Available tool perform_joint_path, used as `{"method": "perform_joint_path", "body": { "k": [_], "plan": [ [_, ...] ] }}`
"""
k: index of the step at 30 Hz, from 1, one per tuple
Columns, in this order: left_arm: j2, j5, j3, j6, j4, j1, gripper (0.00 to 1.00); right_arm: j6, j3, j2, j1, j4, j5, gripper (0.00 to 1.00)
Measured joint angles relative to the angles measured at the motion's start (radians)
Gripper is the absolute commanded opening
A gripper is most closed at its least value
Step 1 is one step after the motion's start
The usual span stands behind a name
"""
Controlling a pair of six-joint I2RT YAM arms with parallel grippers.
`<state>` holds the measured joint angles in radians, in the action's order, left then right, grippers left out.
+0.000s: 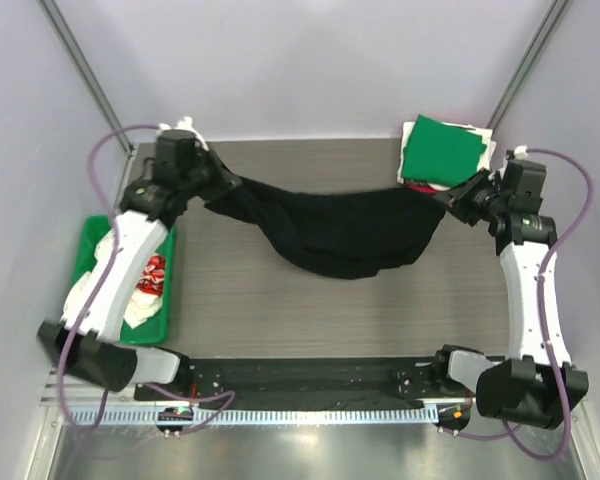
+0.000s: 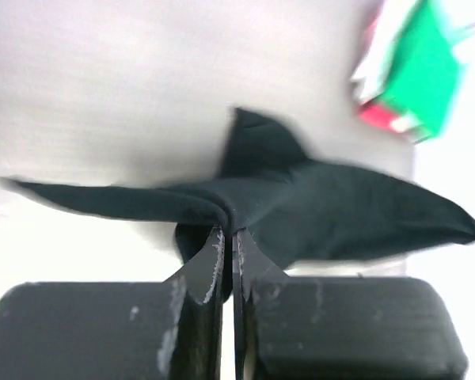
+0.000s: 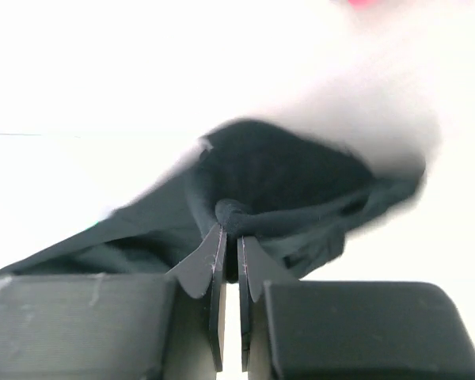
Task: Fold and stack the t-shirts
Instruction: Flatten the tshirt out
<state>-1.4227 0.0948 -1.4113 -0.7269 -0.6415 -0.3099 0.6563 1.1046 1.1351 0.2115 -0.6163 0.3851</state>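
Black t-shirt (image 1: 345, 235) is held unfolded, sagging between left gripper (image 1: 214, 190) and right gripper (image 1: 452, 198), each clamped on one end; green t-shirt (image 1: 440, 148) is stacked folded far right, red and white cloth (image 1: 150, 278) is left in tray (image 1: 152, 328).

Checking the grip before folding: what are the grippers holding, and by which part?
The black shirt: the left gripper pinches bunched cloth at one end, the right gripper at the opposite end, both jaws shut; its middle sags between them.
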Motion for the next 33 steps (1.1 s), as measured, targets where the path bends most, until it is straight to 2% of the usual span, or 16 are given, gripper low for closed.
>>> {"method": "perform_joint_path", "body": {
  "k": [4,8,15,21,22,24,28,31,33],
  "plan": [
    [0.179,-0.064,-0.168,0.032,-0.083,0.000,0.00,0.017,0.153,-0.056,0.000,-0.020,0.018,0.01],
    [0.294,-0.090,-0.278,0.075,-0.157,0.000,0.00,0.024,0.277,-0.144,0.000,-0.049,0.035,0.01],
    [0.472,-0.087,-0.335,0.155,-0.227,0.000,0.00,-0.024,0.443,-0.325,-0.016,-0.074,0.012,0.01],
    [0.616,-0.053,-0.412,0.206,-0.230,0.000,0.01,-0.069,0.590,-0.452,-0.059,-0.124,-0.098,0.01],
    [0.631,-0.048,-0.435,0.216,-0.230,0.000,0.06,-0.077,0.619,-0.457,-0.063,-0.128,-0.119,0.01],
    [0.650,-0.038,-0.486,0.243,-0.212,0.000,0.12,-0.093,0.674,-0.454,-0.069,-0.138,-0.156,0.01],
    [0.627,-0.027,-0.536,0.306,-0.170,0.000,0.14,-0.130,0.757,-0.422,-0.078,-0.160,-0.208,0.01],
    [0.538,-0.039,-0.544,0.346,-0.154,0.000,0.14,-0.140,0.771,-0.356,-0.078,-0.160,-0.224,0.01],
    [0.429,-0.050,-0.543,0.373,-0.125,0.000,0.20,-0.145,0.766,-0.270,-0.079,-0.139,-0.233,0.01]
  ]
}}
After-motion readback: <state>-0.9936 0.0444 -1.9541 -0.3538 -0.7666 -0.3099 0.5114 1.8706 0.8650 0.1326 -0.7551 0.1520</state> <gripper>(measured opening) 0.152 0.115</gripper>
